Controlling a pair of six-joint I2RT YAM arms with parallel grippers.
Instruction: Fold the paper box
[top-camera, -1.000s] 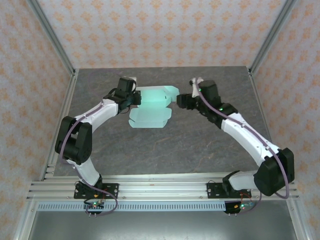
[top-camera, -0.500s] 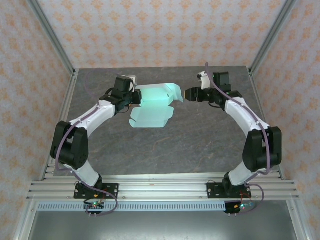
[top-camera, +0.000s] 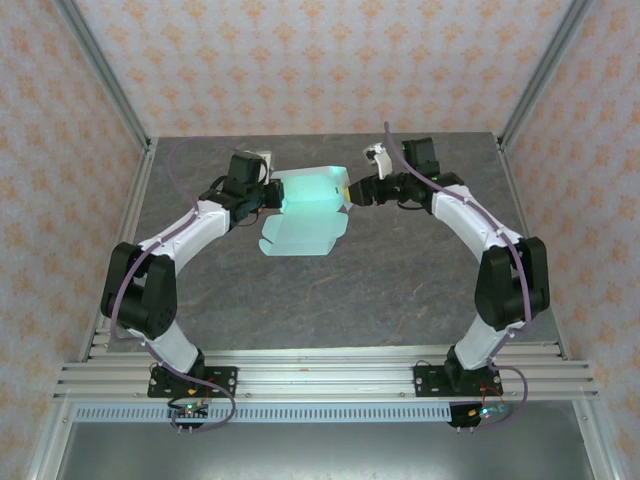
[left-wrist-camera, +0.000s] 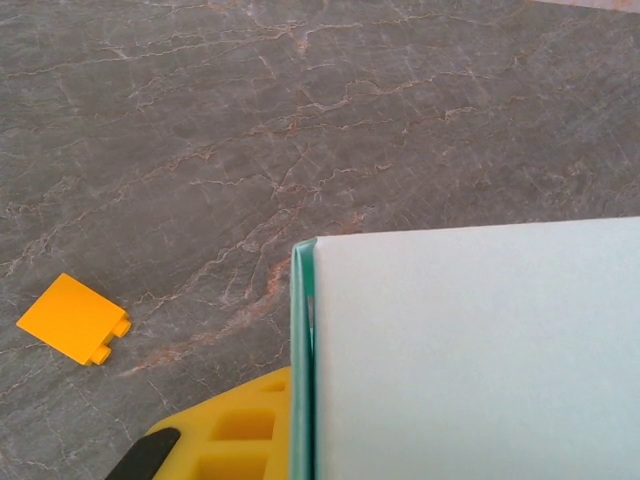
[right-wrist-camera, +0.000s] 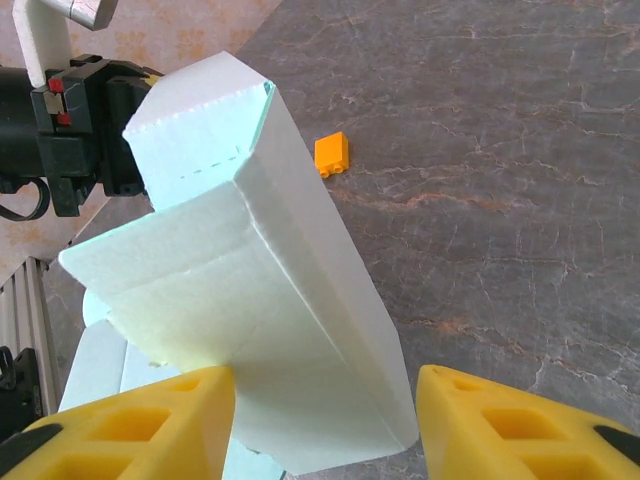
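Note:
The paper box (top-camera: 305, 205) is pale mint card at the back middle of the table, its upper part raised and a flat panel (top-camera: 300, 238) lying toward me. My left gripper (top-camera: 272, 195) is shut on the box's left edge; in the left wrist view one yellow finger (left-wrist-camera: 235, 430) presses against the card edge (left-wrist-camera: 303, 370). My right gripper (top-camera: 352, 193) stands open around the box's right end (right-wrist-camera: 300, 340). Its left finger (right-wrist-camera: 140, 430) touches the card; its right finger (right-wrist-camera: 520, 430) stands apart from it.
A tiny orange block (right-wrist-camera: 332, 153) lies on the grey marbled table (top-camera: 400, 270) just beyond the box, also seen as the orange block (left-wrist-camera: 72, 320) in the left wrist view. Aluminium frame posts (top-camera: 130, 200) and patterned walls enclose the table.
My right gripper swung out to the right, then came back to the box's right end with its jaws narrowing. The right flap has folded in. My left gripper has kept its grip.

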